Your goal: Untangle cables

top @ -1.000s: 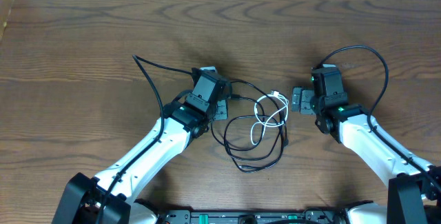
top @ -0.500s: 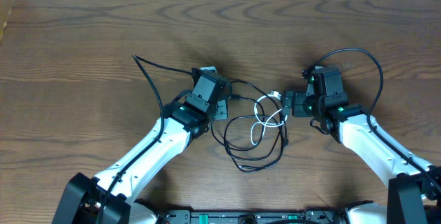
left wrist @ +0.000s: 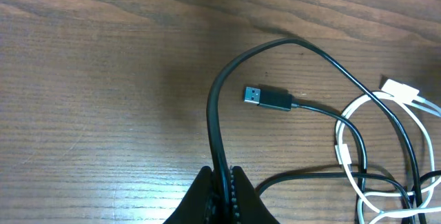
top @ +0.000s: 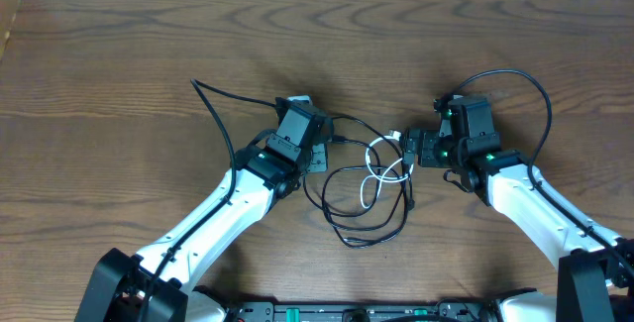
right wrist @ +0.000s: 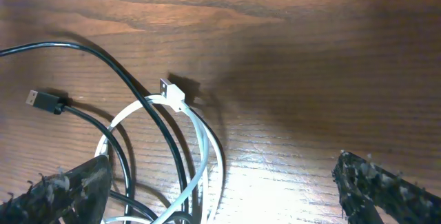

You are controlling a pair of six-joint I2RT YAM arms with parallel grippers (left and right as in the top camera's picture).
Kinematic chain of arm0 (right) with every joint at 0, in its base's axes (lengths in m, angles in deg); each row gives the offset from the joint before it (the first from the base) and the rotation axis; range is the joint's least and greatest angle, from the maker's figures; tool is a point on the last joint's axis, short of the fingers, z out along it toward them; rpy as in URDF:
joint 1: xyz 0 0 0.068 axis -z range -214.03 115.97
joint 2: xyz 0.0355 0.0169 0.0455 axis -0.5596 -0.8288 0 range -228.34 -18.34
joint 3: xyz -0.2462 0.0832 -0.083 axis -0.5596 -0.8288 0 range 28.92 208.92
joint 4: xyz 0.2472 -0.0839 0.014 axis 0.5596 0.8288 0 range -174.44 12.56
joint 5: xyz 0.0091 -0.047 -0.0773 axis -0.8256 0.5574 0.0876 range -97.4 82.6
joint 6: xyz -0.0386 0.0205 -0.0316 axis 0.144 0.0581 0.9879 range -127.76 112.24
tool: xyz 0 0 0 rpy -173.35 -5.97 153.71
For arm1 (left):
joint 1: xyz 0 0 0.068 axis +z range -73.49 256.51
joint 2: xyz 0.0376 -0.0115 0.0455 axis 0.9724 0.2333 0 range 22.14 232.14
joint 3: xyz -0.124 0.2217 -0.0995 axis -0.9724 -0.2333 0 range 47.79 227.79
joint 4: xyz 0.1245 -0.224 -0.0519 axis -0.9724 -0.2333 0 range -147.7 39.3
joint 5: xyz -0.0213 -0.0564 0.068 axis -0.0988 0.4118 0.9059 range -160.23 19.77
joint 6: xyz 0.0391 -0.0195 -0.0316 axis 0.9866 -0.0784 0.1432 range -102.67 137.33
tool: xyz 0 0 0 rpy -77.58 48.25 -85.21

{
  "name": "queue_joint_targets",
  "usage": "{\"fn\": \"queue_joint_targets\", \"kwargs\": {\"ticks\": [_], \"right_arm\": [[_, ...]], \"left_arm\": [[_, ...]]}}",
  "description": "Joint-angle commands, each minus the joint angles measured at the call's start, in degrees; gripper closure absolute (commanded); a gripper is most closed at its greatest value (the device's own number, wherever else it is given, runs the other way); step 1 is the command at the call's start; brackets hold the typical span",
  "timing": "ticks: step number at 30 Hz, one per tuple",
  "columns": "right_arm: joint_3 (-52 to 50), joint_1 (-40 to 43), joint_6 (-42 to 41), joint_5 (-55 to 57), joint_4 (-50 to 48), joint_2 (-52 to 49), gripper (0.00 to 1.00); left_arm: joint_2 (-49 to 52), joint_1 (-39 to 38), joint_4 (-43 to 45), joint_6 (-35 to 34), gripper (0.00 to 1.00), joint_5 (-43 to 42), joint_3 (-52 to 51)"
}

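Evidently the pulling-apart step is in hand: the left gripper [left wrist: 222,182] pinches a black cable [left wrist: 215,107] at the tangle's nine o'clock. The right gripper [right wrist: 227,182], fingers spread wide, hangs over the white cable [right wrist: 202,141] (its USB plug [right wrist: 172,94] at one o'clock). Next it probably needs to close there and draw toward three o'clock.

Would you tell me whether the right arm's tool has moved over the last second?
Yes. The right tool has slid to its left, closer to the plug of the thin white cable, which lies where it was.
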Motion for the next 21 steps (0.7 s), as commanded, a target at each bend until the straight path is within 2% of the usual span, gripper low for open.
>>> {"fn": "queue_joint_targets", "kwargs": {"ticks": [1, 7, 14, 21], "right_arm": [[-0.4, 0.1, -0.7, -0.6, -0.1, 0.7, 0.01], [-0.5, 0.1, -0.7, -0.3, -0.1, 0.7, 0.01], [-0.5, 0.1, -0.7, -0.3, -0.1, 0.7, 0.01], [-0.5, 0.1, -0.7, -0.3, -0.1, 0.7, 0.01]], "left_arm": [[0.2, 0.3, 0.0, 0.8, 0.93, 0.1, 0.9], [0.2, 0.3, 0.0, 0.8, 0.93, 0.3, 0.9], [0.2, 0.3, -1.6, 0.8, 0.93, 7.9, 0.9], [0.2, 0.3, -1.7, 0.8, 0.93, 8.1, 0.9]]}}
